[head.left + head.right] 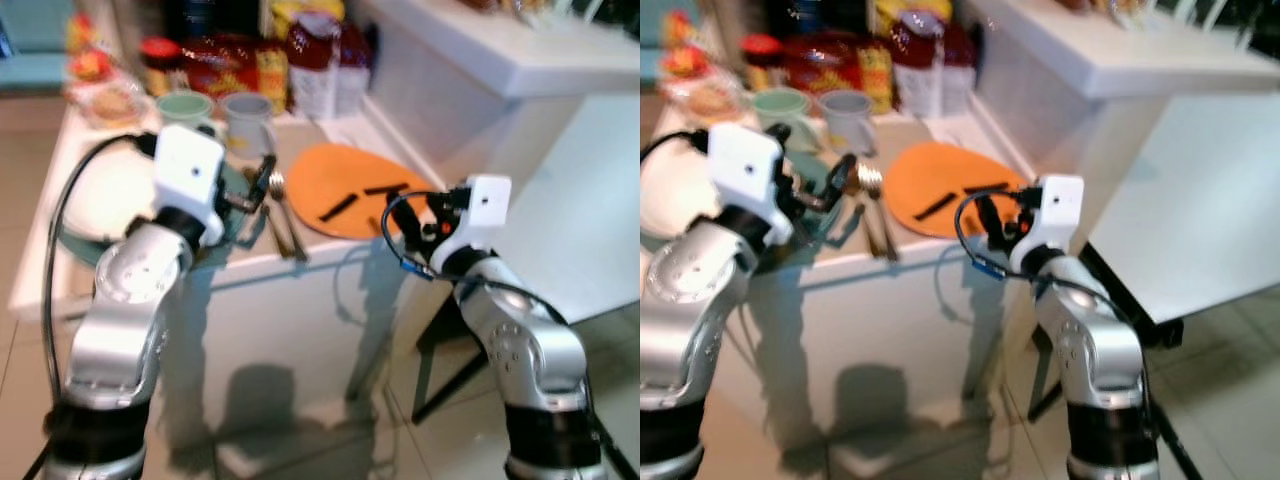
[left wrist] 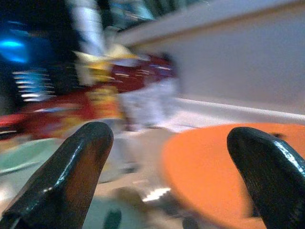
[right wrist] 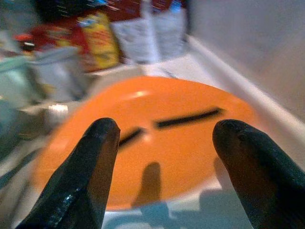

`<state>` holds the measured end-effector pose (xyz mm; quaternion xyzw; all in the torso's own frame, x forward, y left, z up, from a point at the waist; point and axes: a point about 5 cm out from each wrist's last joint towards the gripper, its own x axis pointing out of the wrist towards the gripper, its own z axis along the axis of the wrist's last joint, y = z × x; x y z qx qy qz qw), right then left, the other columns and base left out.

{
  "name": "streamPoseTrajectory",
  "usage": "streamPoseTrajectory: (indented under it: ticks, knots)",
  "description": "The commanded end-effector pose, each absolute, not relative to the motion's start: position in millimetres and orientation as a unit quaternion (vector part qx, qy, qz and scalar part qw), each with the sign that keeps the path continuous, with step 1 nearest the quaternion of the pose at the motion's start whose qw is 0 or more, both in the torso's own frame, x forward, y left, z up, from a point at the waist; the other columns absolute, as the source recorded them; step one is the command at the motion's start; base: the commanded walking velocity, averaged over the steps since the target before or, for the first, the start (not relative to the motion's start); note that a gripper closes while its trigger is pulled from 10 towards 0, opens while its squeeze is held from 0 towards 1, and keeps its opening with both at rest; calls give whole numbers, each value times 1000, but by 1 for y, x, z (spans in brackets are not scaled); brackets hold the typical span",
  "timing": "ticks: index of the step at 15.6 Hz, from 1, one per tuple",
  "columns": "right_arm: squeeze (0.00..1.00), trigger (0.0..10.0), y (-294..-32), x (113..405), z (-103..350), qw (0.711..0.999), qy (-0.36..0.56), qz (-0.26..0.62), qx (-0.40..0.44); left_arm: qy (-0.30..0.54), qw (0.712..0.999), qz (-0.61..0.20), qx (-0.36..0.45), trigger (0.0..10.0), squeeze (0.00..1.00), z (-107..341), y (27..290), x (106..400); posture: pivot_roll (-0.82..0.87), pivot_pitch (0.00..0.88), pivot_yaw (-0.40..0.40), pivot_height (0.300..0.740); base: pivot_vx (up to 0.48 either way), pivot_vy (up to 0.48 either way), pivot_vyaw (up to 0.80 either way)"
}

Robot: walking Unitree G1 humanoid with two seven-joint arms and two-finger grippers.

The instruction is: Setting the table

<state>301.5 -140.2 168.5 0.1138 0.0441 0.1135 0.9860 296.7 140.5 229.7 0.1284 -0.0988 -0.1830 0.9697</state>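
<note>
Now the orange plate [image 1: 345, 185] lies on the white table [image 1: 300, 262], cutlery [image 1: 282, 215] just beside it. Both the left claw [image 2: 171, 162] and right claw [image 3: 167, 157] are spread open, gripping nothing, near the plate's edge.

A round orange plate [image 1: 345, 187] lies flat near the front edge of the white table [image 1: 300, 262]. Two thin black sticks [image 3: 188, 118] lie on the plate, apart from each other. Just beside the plate, on the robot's left, a fork and a spoon [image 1: 282, 215] lie side by side, with their handles pointing to the table's front edge. Behind the plate stand two cups, a pale green cup [image 1: 184, 106] and a grey cup [image 1: 247, 115], both upright and close together.
</note>
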Motion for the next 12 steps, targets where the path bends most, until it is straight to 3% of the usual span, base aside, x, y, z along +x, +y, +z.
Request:
streamPoseTrajectory:
  ticks: [1,4,5,6,8,12]
  knots:
    - [0,10000,-150,303,171,989,44,84,114,-106,963,-209,132,10000,1000,233,132,301,16,0,-61,740,0,0,0]
    - [0,10000,-155,305,176,990,38,67,119,-105,957,-216,160,10000,933,234,130,314,5,0,-50,740,0,0,0]
    - [0,10000,-158,306,176,990,42,56,120,-101,956,-225,160,10000,843,232,127,318,4,0,-53,740,0,0,0]
    - [0,10000,-165,308,171,991,65,35,108,-89,951,-245,168,10000,643,225,120,325,3,0,-54,740,0,0,0]
    - [0,10000,-171,317,165,990,88,15,114,-79,945,-263,176,10000,0,216,108,334,-20,0,-31,740,0,0,0]
    - [0,10000,-172,341,169,988,112,16,106,-88,943,-275,163,10000,0,215,98,335,-3,0,-61,740,0,0,0]
